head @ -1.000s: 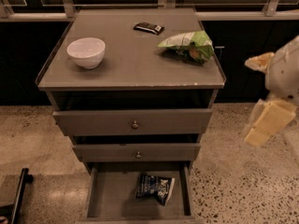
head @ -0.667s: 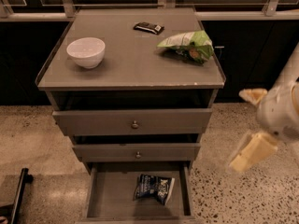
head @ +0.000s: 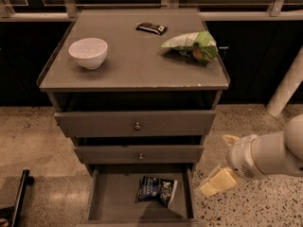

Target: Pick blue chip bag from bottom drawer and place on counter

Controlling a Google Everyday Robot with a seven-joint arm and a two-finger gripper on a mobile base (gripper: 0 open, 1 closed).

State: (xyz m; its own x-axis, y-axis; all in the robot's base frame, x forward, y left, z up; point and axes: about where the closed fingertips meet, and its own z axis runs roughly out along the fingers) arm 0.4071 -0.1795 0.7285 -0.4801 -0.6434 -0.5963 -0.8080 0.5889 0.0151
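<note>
The blue chip bag (head: 156, 190) lies crinkled on the floor of the open bottom drawer (head: 106, 197), right of its middle. The counter (head: 135, 63) is the flat grey top of the cabinet. My gripper (head: 215, 163) hangs low at the right of the cabinet, level with the bottom drawer and outside its right wall. Its cream fingers (head: 216, 182) stand apart with nothing between them. The white arm reaches in from the right edge.
On the counter stand a white bowl (head: 88, 52) at the left, a green-and-white chip bag (head: 191, 45) at the right and a small black bar wrapper (head: 151, 28) at the back. Two knobbed drawers (head: 136, 123) are shut. A black object (head: 19, 193) lies on the floor at the left.
My gripper has come down along the cabinet's right side to the level of the bottom drawer. The bag and the counter items have not moved.
</note>
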